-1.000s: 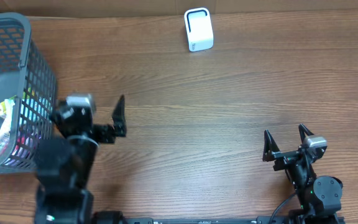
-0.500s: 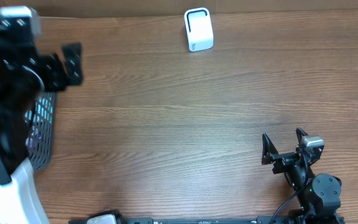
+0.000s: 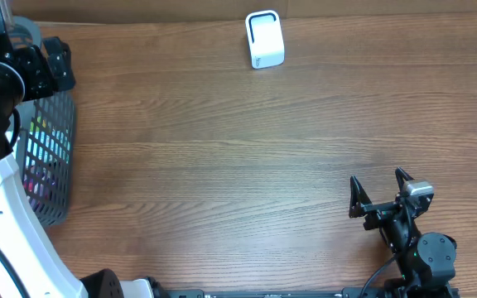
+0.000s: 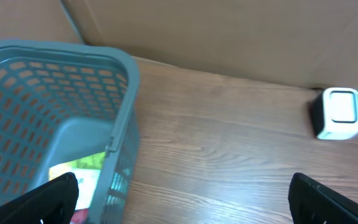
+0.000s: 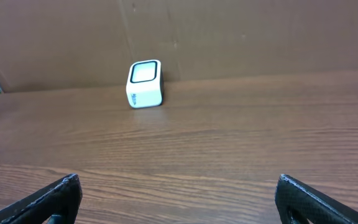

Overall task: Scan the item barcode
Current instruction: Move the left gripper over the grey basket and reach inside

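The left pincer [image 4: 188, 202] hangs above the far rim of a grey mesh basket [image 3: 54, 157] at the left edge of the wooden surface [image 3: 238, 165], its jaws spread wide and holding nothing. Inside the basket, seen from the left wrist camera, lies a yellow-and-green packet [image 4: 82, 176], partly hidden by the basket wall; no barcode can be made out on it. More coloured packaging shows through the mesh from overhead. A small white scanner [image 3: 264, 39] with a dark-framed window stands upright at the far edge of the surface, just before a brown cardboard wall [image 5: 241, 37] and well apart from the basket. Near the right front corner, the right pincer [image 3: 378, 189] sits low, jaws likewise wide and empty, facing the scanner across bare wood.
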Available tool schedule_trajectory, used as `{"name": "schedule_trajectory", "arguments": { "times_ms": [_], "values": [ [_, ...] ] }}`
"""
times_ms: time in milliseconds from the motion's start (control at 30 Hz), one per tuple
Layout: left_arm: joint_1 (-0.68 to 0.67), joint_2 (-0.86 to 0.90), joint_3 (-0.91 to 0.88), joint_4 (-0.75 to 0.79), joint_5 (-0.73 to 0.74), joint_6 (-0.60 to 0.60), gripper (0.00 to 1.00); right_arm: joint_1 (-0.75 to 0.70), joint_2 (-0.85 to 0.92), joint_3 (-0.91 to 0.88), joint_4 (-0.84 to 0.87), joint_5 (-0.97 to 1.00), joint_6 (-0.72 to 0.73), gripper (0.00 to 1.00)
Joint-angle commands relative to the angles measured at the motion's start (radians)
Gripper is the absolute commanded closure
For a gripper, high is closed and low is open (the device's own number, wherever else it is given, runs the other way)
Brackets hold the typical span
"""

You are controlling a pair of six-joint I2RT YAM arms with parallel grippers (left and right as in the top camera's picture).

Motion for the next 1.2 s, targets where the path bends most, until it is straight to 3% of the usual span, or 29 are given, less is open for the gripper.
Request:
{"name": "schedule_trajectory", "arguments": {
  "times_ms": [0, 233, 433, 767, 1167],
  "values": [
    [0.039, 0.032, 0.024, 0.002, -0.075, -0.048, 0.00, 0.006, -0.012, 0.027, 0.008, -0.003, 0.005, 0.00],
    [0.262, 0.095, 0.024, 0.012, -0.075, -0.179, 0.00, 0.006, -0.012, 0.027, -0.047, -0.060, 0.005, 0.00],
    [0.371, 0.168, 0.024, -0.004, -0.076, -0.286, 0.02, 0.006, -0.012, 0.027, -0.127, -0.126, 0.005, 0.00],
    [0.384, 0.322, 0.024, -0.026, -0.097, -0.306, 0.11, 0.006, -0.012, 0.027, -0.126, -0.126, 0.005, 0.00],
    [0.395, 0.479, 0.024, -0.043, -0.202, -0.378, 0.11, 0.006, -0.012, 0.027, -0.126, -0.126, 0.005, 0.00]
  ]
}}
